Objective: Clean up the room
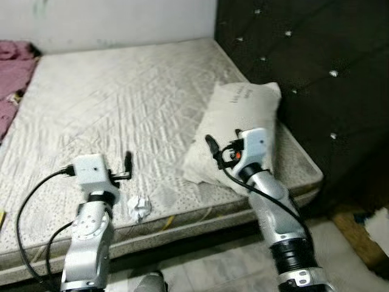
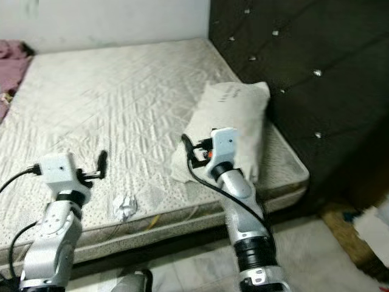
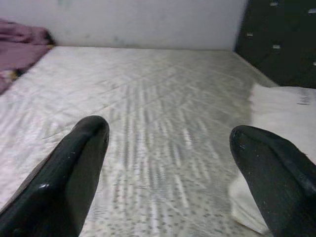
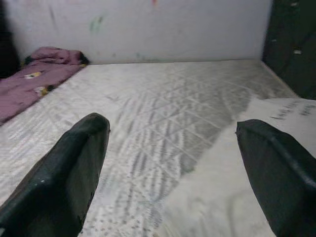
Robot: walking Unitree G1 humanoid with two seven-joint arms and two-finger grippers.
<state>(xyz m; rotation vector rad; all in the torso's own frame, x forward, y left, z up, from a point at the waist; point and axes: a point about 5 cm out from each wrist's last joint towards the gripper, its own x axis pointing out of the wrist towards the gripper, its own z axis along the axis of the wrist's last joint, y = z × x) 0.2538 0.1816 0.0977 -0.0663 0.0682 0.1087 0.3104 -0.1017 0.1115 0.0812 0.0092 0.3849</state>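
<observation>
While both tools gape, crumpled paper [image 1: 139, 207] rests on quilted mattress [image 1: 121, 103].

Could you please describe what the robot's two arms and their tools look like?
Both arms are silver metal with dark joint bands. The left tool sits on a white boxy wrist housing with a looping black cable. The right tool has an orange spot and a black cable. Each has two long black fingers.

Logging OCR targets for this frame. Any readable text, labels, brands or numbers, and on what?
Pillow: a small block of dark print near its top end by the headboard, too blurred to read in any view.
Mattress, crumpled paper, both grippers' housings: no text visible.
Nothing legible in this frame.
</observation>
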